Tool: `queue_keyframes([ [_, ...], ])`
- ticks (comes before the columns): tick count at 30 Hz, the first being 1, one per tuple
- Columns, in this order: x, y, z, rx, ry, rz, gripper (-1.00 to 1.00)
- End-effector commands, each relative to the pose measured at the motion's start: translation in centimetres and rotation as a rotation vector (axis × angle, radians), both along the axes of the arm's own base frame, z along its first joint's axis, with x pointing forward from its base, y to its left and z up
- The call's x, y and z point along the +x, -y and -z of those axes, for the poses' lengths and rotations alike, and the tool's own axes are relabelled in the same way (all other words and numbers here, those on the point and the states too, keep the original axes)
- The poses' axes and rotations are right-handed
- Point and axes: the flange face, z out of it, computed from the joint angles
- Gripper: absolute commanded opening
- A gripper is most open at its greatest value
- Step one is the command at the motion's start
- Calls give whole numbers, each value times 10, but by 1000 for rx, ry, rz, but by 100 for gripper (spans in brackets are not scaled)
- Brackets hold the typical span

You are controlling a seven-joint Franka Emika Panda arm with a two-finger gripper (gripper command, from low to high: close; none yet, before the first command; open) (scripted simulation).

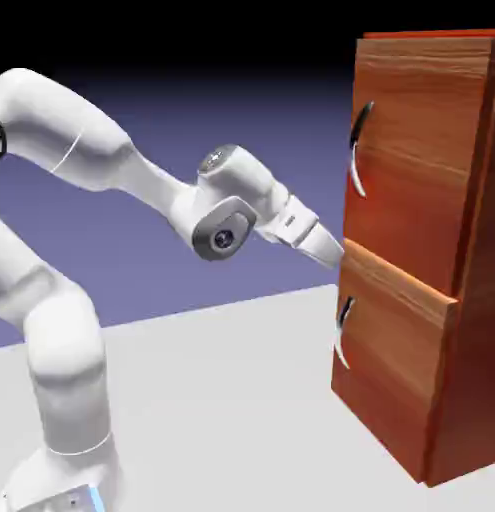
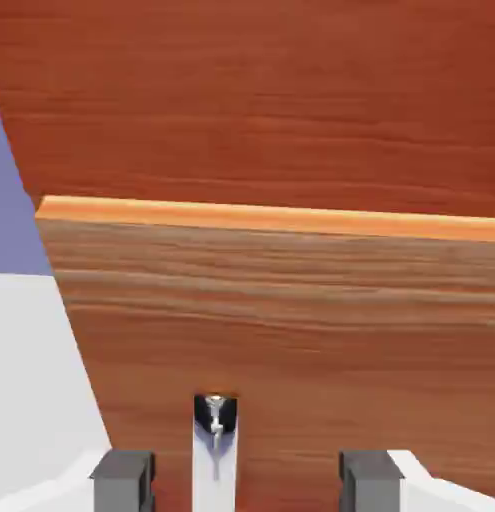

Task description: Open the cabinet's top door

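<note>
The cabinet [image 1: 471, 300] stands at the right, reddish-brown wood grain. Its top door [image 1: 421, 150] is flush with the front, and its curved metal handle [image 1: 359, 150] sits at the left edge. My gripper [image 1: 334, 250] points at the cabinet front, well below that handle and just below the lower panel's light top edge [image 1: 391, 275]. In the hand view the grey fingertips [image 2: 121, 480] stand apart and open, with nothing held between them. The top door's wood [image 2: 251, 100] fills the upper half of that view. The top door's handle is out of the hand view.
The lower panel [image 1: 391, 360] juts out a little from the cabinet front, and its orange top edge [image 2: 271, 215] crosses the hand view. Its own handle [image 1: 343, 330] also shows low between my fingertips as the lower handle [image 2: 215, 435]. White table [image 1: 221, 400] lies below the arm.
</note>
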Motion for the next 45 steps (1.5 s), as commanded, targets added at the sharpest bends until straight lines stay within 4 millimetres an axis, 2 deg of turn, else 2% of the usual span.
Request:
queue_keyframes([
  [1,0,3,-5,3,10,4,0],
  [12,-4,30,-48,36,129,37,0],
  [23,-15,41,-78,59,266,51,0],
  [34,-24,34,-96,64,417,56,0],
  [45,-26,10,-104,50,575,61,0],
])
